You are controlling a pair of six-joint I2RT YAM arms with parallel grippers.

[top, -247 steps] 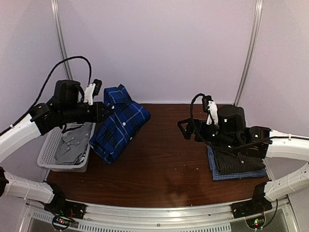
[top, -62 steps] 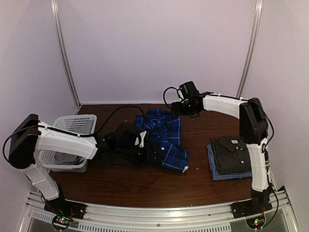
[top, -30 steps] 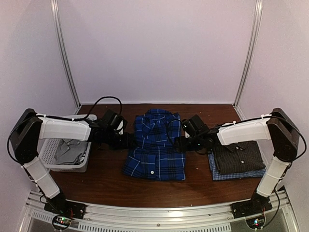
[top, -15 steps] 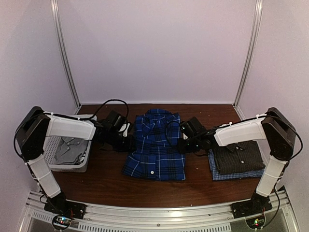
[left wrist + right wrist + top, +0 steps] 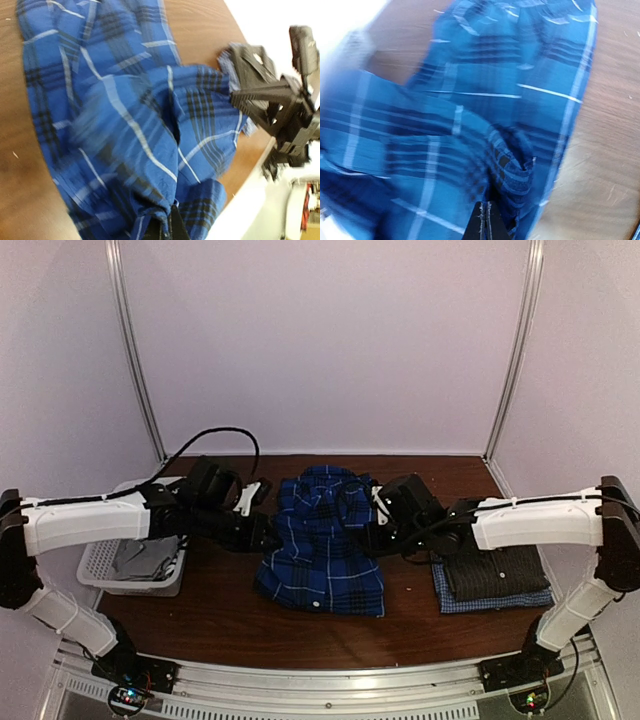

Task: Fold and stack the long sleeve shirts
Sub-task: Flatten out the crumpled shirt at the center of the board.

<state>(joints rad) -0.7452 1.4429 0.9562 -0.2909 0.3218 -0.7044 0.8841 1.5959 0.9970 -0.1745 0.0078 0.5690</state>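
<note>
The blue plaid shirt (image 5: 320, 550), lying at the middle of the table (image 5: 330, 635), looked light and limp, best held by its side edges, where the left jaws and right jaws were clamped.

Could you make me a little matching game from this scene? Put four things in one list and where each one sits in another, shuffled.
Things:
1. blue plaid shirt
2. dark grey shirt
3. pale blue shirt
4. white basket

Places:
A. far left of the table
B. bottom of the stack on the right
C. middle of the table
D. top of the stack on the right

Pairs: 1-C, 2-D, 3-B, 4-A
</note>
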